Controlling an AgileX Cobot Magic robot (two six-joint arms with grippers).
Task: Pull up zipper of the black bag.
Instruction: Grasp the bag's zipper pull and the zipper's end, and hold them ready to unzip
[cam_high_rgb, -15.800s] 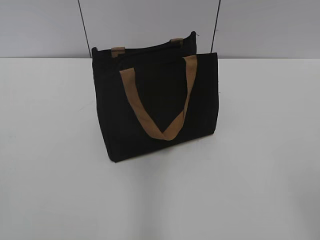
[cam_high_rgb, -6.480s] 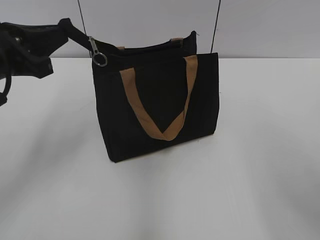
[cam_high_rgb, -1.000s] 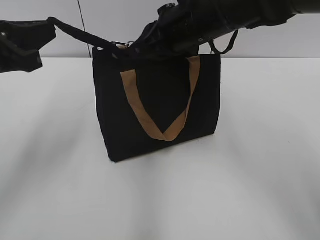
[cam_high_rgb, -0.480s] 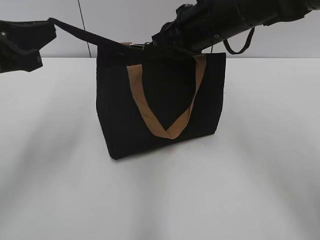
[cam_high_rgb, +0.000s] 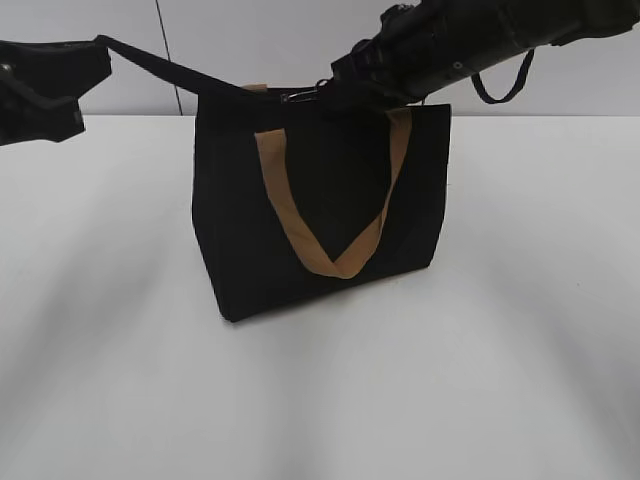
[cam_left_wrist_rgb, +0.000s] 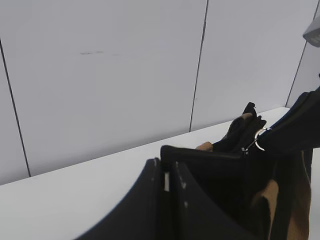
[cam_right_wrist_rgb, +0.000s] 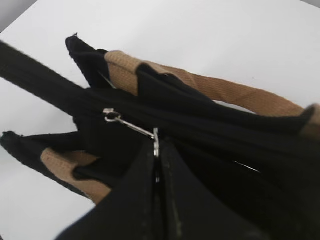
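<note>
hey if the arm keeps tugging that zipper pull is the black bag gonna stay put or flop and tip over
The black bag looks like soft fabric, so its top edge would probably flex toward the right gripper clamped on the zipper ring. It stands boxy on a broad base, so tipping seems unlikely. The left gripper holds a taut black tail at the far corner, which likely resists sliding.

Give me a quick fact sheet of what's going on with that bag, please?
Object: black bag, upright on a white table
Handles: tan straps
Left gripper: fingers shut on the black tail at the bag's top end, held taut
Right gripper: fingers shut on the silver pull tab
Zipper: slider partway along the top edge
</note>
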